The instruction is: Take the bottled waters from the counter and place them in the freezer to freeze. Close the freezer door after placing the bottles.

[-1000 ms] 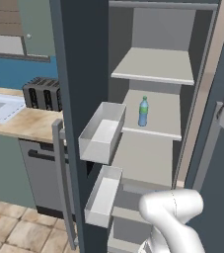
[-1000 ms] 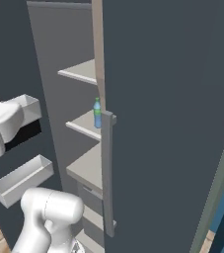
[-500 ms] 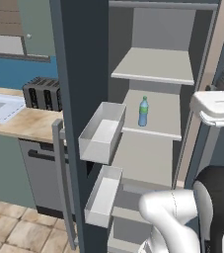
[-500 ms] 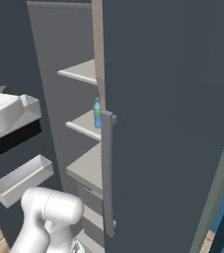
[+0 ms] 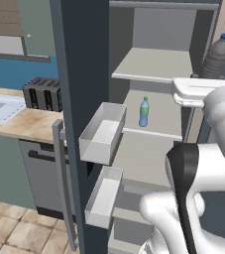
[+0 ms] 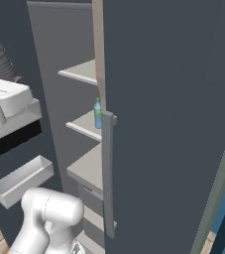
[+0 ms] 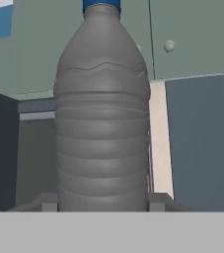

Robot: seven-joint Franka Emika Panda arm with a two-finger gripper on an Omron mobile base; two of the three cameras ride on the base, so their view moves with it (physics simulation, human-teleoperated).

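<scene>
A blue wall [image 5: 15, 74] runs behind a black toaster [image 5: 40, 94], with grey-green wall cabinets [image 5: 34, 25] above, a grey dishwasher front [image 5: 42, 173] below, and tan stone floor tiles [image 5: 15, 235] at its foot.

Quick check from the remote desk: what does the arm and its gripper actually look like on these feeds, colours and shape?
The arm is glossy white, built of rounded tubular links with a dark grey band at a joint, and a smooth domed white base segment. The hand is a flat white block with a white underside. The gripper has small grey finger tips. No cables show, but black markings show on the base.
</scene>
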